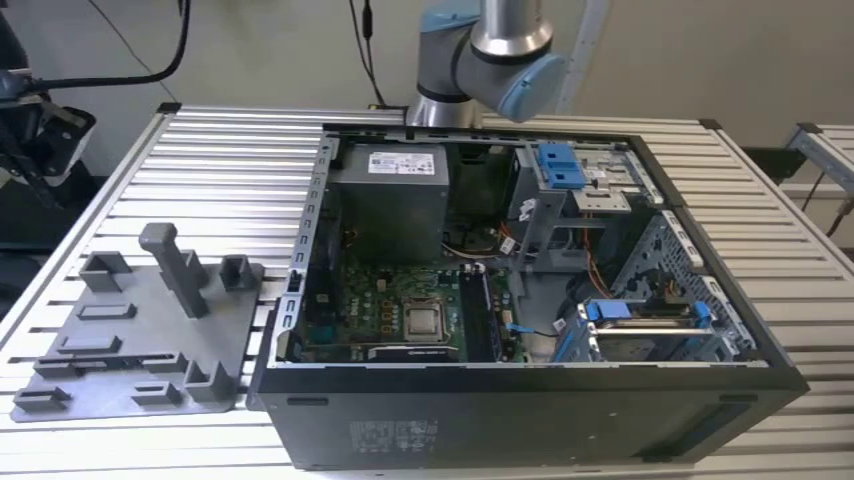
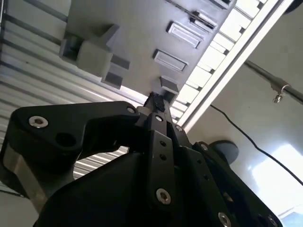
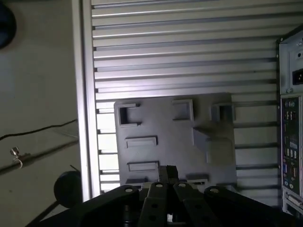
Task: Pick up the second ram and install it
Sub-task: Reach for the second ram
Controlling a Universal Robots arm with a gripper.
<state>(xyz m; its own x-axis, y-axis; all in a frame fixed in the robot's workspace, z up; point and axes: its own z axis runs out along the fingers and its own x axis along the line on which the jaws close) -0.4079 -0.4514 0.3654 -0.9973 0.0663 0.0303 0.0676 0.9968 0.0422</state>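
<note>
A grey holder plate (image 1: pixel 140 335) with upright blocks lies flat on a slatted metal table (image 1: pixel 227 160). Just beside the plate, on the exterior view's right, stands an open computer case (image 1: pixel 534 410) with its circuit board exposed. Beyond the case from the plate, the robot arm (image 1: pixel 487 55) rises from the table.

Both wrist views look past the black gripper (image 2: pixel 155 105) toward the holder plate, which fills part of the background. The gripper hangs well above the plate and touches nothing on it. Its fingers (image 2: pixel 160 142) run forward and meet at their tips, pressed together with no gap showing between them.

A small dark piece sits right at the fingertips in the second wrist view. This is the fingers' own pads, not the end of a thin board pinched between them.

In the first wrist view the fingertips line up over a long narrow slot (image 3: pixel 196 180) on the plate, next to two shallow rectangular recesses (image 3: pixel 141 141). The exterior view shows the same slot as two low parallel ridges with a dark line between them.

The second ram cannot be picked out for certain. It may be that dark line in the plate's long slot, directly under the closed jaws. The pictures do not settle this.
</note>
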